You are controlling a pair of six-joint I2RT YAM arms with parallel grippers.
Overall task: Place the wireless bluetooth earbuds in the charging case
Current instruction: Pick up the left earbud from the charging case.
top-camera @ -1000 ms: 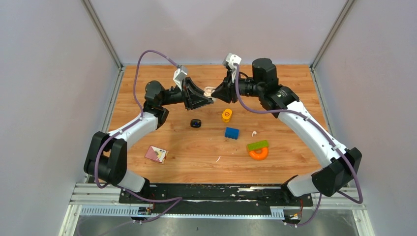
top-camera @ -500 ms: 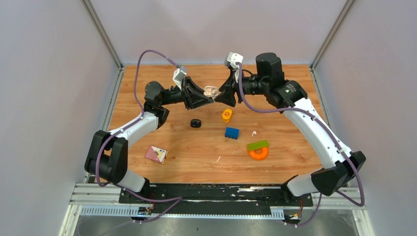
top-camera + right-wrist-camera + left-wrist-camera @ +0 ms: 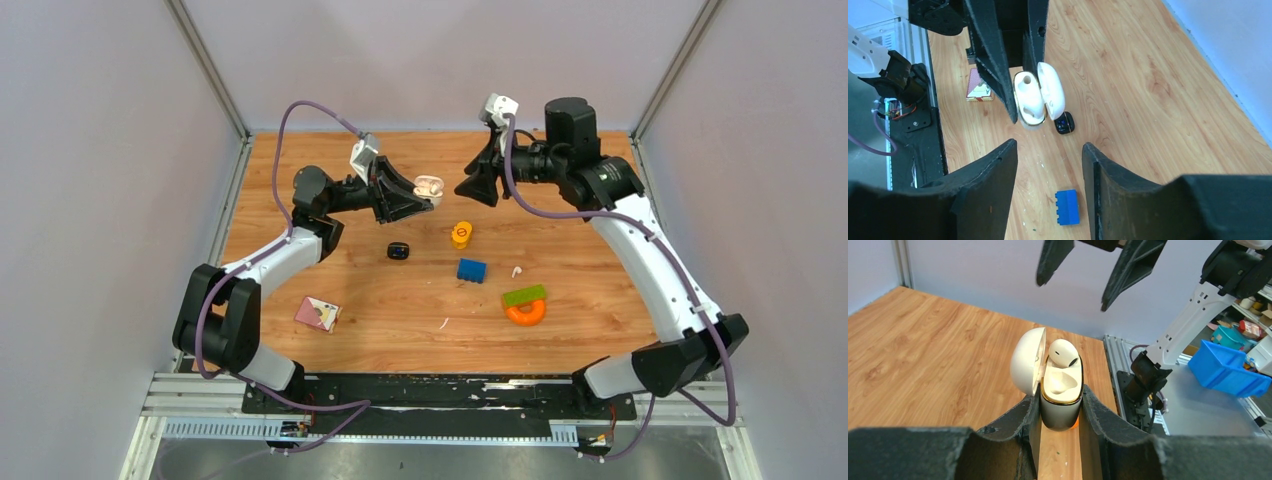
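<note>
Toward the far edge of bench [image 3: 300, 180], left gripper [image 3: 420, 200] pinches case [image 3: 1061, 407] upright, lid [image 3: 1025, 360] open for access from above; one earbud [image 3: 1063, 352] sits inside, second seat [image 3: 1058, 383] empty; right gripper [image 3: 1049, 146] spread, empty, near; loose earbud [image 3: 516, 271] lies toward right edge.

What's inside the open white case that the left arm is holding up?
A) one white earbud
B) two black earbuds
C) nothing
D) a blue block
A: the left wrist view shows a single white earbud seated in the open case, with the slot beside it empty.
</note>
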